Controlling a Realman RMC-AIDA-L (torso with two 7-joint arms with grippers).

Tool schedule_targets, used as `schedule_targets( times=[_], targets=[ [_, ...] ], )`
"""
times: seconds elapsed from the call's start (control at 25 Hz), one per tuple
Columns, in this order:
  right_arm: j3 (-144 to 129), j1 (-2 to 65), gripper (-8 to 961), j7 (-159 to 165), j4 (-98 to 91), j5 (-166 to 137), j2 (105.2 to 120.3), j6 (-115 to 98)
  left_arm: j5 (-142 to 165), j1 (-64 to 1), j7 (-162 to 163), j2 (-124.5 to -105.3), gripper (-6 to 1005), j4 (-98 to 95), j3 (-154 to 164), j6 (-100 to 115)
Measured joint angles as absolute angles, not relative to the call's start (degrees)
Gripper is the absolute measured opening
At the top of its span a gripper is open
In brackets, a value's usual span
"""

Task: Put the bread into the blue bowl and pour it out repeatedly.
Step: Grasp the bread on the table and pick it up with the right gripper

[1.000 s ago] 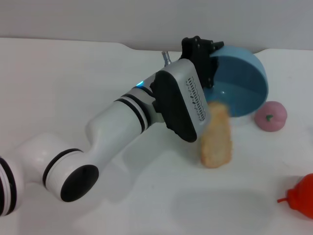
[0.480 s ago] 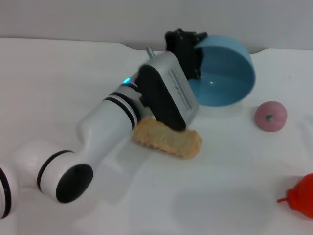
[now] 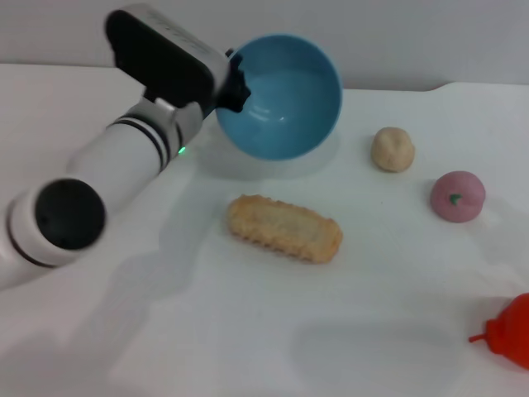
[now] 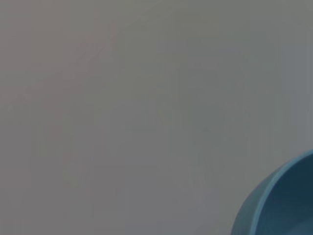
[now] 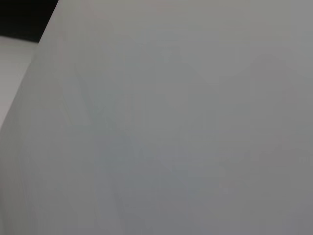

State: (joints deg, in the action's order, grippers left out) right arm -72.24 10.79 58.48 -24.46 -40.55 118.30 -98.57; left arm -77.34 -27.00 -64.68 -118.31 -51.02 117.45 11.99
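The bread, tan crusty side up, lies flat on the white table near the middle of the head view. Above and behind it, the empty blue bowl is held off the table, tilted with its opening toward me. My left gripper is shut on the bowl's left rim, its arm reaching in from the lower left. A slice of the blue bowl's rim shows in the left wrist view against a grey wall. My right gripper is not in view.
A small round tan ball and a pink peach-like ball sit right of the bowl. A red object shows at the lower right edge. The white table reaches a grey back wall.
The bread fell out of the tipped bowl and came to rest flat on the table. My left arm swung the bowl to the left, uncovering the tan ball.
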Motion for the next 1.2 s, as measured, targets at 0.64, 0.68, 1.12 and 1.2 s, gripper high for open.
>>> schedule_targets(
  times=[0.64, 0.68, 1.12, 1.2],
  targets=[
    [-72.7, 16.1, 396, 72.3, -42.9, -69.0, 118.47, -80.0, -76.8, -19.6, -49.8, -117.54, -2, -56.1, 83.0, -37.1],
    [-72.7, 16.2, 396, 75.2, -45.0, -72.2, 118.48, -79.0, -74.6, -19.5, -47.2, -117.52, -2, -56.4, 81.6, -39.2],
    [-73.1, 16.5, 396, 102.5, -64.5, -105.8, 118.81, -76.9, -53.2, -20.2, -23.8, -117.4, -2, -60.8, 70.2, -54.6],
    [-73.6, 16.8, 395, 103.7, -65.7, -108.2, 118.84, -76.9, -51.4, -20.3, -20.9, -117.43, -2, -61.2, 69.6, -56.0]
  ],
)
